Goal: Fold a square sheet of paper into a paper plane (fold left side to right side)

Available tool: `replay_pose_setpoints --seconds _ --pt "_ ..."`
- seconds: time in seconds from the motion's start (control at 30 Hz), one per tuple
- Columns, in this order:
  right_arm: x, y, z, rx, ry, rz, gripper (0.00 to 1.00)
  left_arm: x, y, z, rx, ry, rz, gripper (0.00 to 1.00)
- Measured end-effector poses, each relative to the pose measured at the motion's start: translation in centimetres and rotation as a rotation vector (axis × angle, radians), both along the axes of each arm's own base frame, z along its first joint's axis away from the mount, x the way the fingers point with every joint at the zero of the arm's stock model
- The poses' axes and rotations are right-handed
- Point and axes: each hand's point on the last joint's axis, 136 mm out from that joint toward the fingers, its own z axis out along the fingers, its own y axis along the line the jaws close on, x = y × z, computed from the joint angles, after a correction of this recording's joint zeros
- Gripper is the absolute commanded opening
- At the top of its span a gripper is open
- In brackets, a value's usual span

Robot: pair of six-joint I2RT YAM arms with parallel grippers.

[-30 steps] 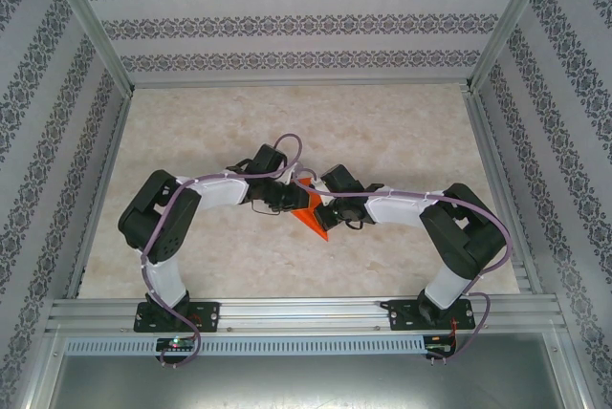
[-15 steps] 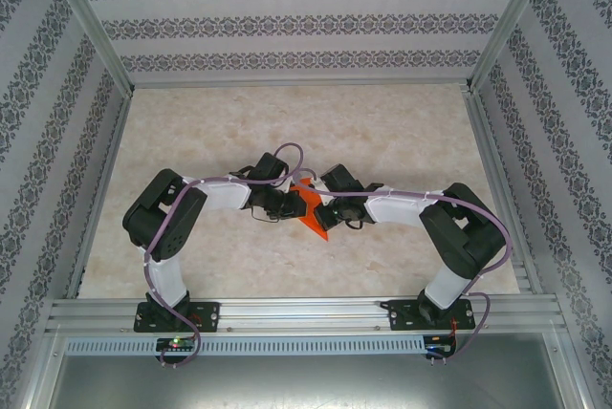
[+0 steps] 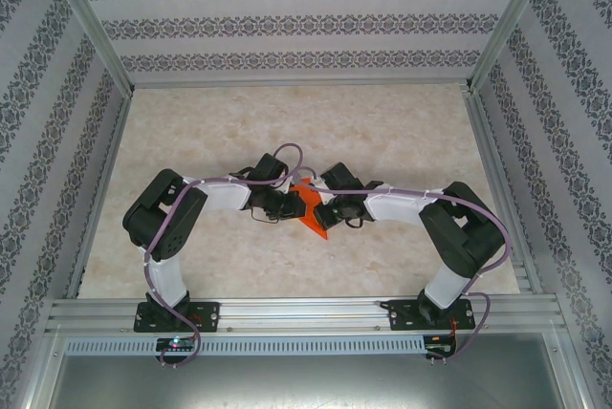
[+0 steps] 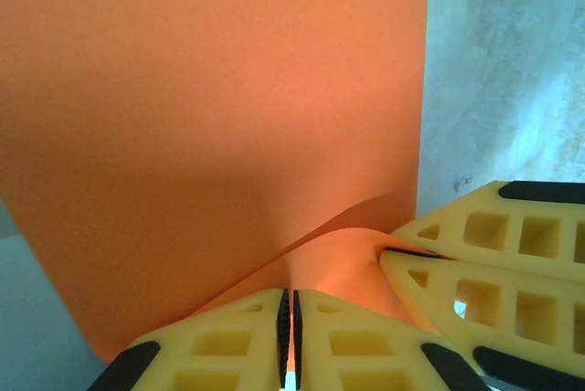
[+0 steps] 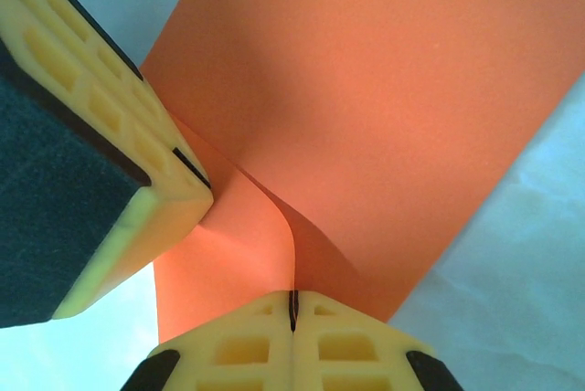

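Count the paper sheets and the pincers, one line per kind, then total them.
square sheet of paper: 1
pincers: 2 (left pincer, right pincer, each shut on the sheet)
Total: 3

Orange sheet of paper [image 5: 384,89] pinched between right jaws, left jaws tight on its curled fold alongside.
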Motion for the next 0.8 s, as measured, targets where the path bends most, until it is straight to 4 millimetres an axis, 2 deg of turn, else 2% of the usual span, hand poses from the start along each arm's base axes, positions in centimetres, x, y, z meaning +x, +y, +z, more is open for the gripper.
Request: replay_pose_setpoints --seconds 0.13,0.2,0.33,0.47,0.67,0.8 --pt "1.0 -0.3 1.0 0.029 0.009 -0.034 0.29 0.0 0.0 0.0 -0.001 -0.001 0.000 0.14" --pt "1.6 -1.0 2.2 0.049 0.001 -0.063 0.34 0.0 0.0 0.0 -0.001 -0.002 0.000 0.14" --pt "1.8 -1.5 4.9 0.107 -0.011 -0.083 0.32 0.0 0.0 0.0 -0.001 -0.002 0.000 0.15" --pt "0.1 -0.3 6.7 0.214 0.056 -0.054 0.28 0.0 0.0 0.0 0.000 -0.002 0.000 0.15" --pt "-3.2 1.0 6.0 0.314 0.252 -0.034 0.25 0.0 0.0 0.0 -0.001 -0.002 0.000 0.15" --pt "-4.2 1.5 5.0 0.329 0.341 -0.032 0.24 0.0 0.0 -0.1 0.002 -0.004 0.000 0.14"
